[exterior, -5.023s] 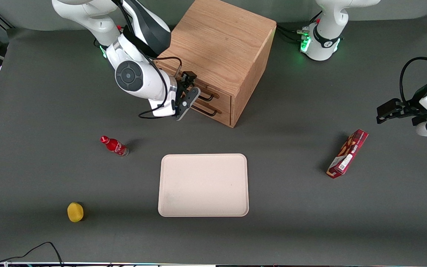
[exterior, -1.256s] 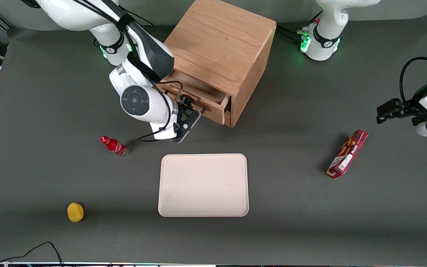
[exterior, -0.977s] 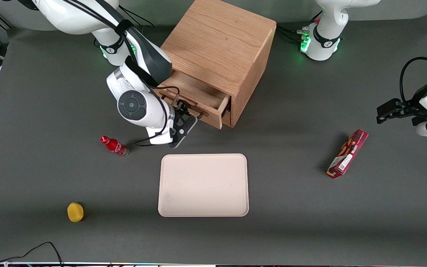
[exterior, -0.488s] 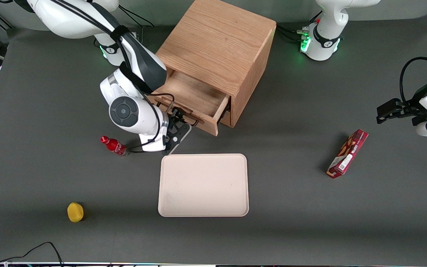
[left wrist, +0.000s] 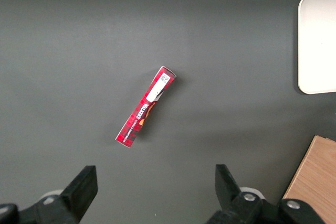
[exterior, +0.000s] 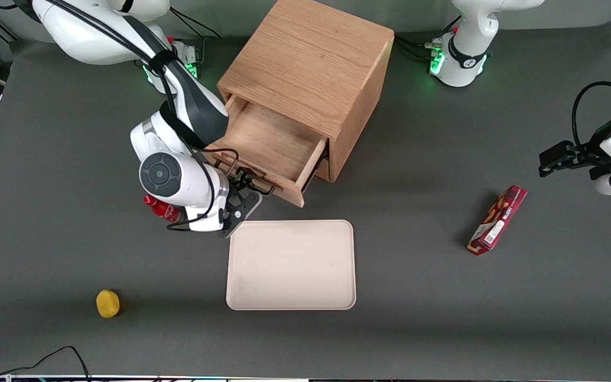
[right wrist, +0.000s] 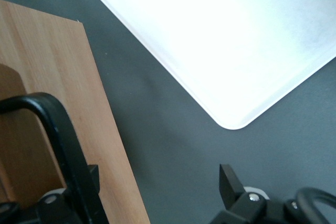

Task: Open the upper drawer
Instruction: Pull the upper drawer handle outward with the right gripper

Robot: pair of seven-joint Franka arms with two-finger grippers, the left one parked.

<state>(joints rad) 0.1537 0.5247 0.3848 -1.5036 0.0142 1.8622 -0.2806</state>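
Observation:
The upper drawer (exterior: pixel 271 143) of the oak cube cabinet (exterior: pixel 305 58) stands pulled far out, and its bare wooden floor shows. My right gripper (exterior: pixel 241 195) hangs at the drawer's front, nearer the front camera than the cabinet, with its jaws wide apart. In the right wrist view the drawer front (right wrist: pixel 58 93) and its thin black bar handle (right wrist: pixel 55 124) run close past one finger (right wrist: pixel 92 178). The gripper (right wrist: pixel 160 176) clamps nothing, and grey table shows between its fingers.
A cream tray (exterior: pixel 290 264) (right wrist: pixel 220 35) lies just nearer the front camera than the gripper. A red bottle (exterior: pixel 163 209) is half hidden beside the wrist. A yellow object (exterior: pixel 107 303) sits near the table's front edge, and a red box (exterior: pixel 497 219) (left wrist: pixel 146 107) lies toward the parked arm's end.
The drawer has slid steadily out of the cabinet as the gripper drew back toward the tray. The wrist now covers part of the red bottle.

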